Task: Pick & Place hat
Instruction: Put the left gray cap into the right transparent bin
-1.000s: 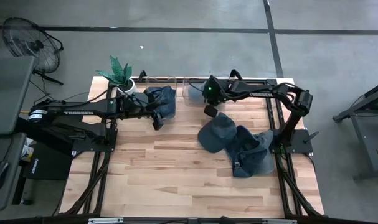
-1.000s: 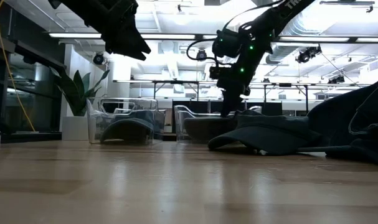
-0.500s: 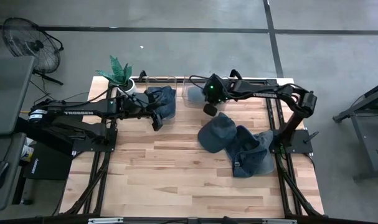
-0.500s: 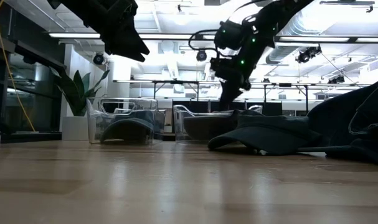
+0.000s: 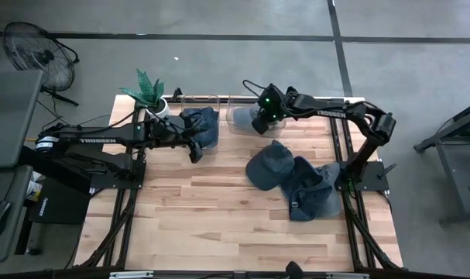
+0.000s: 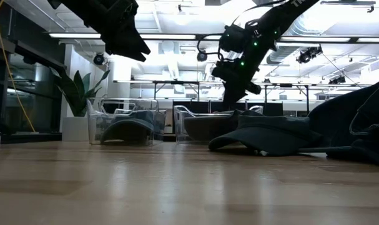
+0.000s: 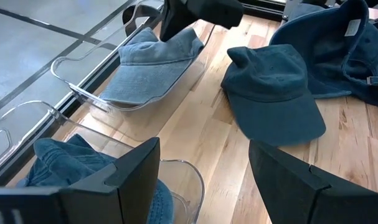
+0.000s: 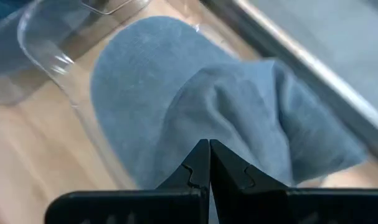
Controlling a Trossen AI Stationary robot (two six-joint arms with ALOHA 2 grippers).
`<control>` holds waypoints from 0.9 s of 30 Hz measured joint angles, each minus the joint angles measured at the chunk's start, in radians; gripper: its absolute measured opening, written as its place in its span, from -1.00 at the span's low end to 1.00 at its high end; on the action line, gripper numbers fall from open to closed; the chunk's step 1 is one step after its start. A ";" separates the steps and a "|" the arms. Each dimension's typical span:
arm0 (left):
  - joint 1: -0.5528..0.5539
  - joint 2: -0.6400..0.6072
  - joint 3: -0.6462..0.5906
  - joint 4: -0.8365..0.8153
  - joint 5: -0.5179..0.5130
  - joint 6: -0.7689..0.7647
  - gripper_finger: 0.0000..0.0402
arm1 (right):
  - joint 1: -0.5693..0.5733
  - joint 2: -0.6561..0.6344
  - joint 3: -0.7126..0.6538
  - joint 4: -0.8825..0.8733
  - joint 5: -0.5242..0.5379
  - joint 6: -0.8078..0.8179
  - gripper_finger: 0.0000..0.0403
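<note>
Hats: two binned [image 5: 204, 124], several loose [image 5: 269, 164]; left gripper [image 5: 194, 149] wide, right gripper [image 5: 258, 124] closed, empty.

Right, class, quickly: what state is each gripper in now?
Left gripper: open, empty, above the clear bin.
Right gripper: shut, holding nothing, above the light blue hat.

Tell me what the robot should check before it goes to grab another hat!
1. Right gripper empty: ok, fingers shut with nothing between them, above the light blue hat.
2. Light blue hat inside the clear bin: ok, it lies there.
3. Hats left to pick: ok, a dark blue hat and a pile of hats lie on the table.
4. Right gripper open for grabbing: not ok, shut.
5. Left gripper out of the way: ok, open, by the other bin with a denim hat.
</note>
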 joint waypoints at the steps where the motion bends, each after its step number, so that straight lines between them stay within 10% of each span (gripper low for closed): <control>1: 0.000 0.000 0.000 0.000 0.000 0.000 0.20 | -0.007 0.000 0.000 -0.002 -0.022 0.024 -1.00; 27: 0.000 0.000 0.000 0.000 0.002 -0.007 0.20 | -0.012 0.107 0.000 0.067 -0.053 0.107 -1.00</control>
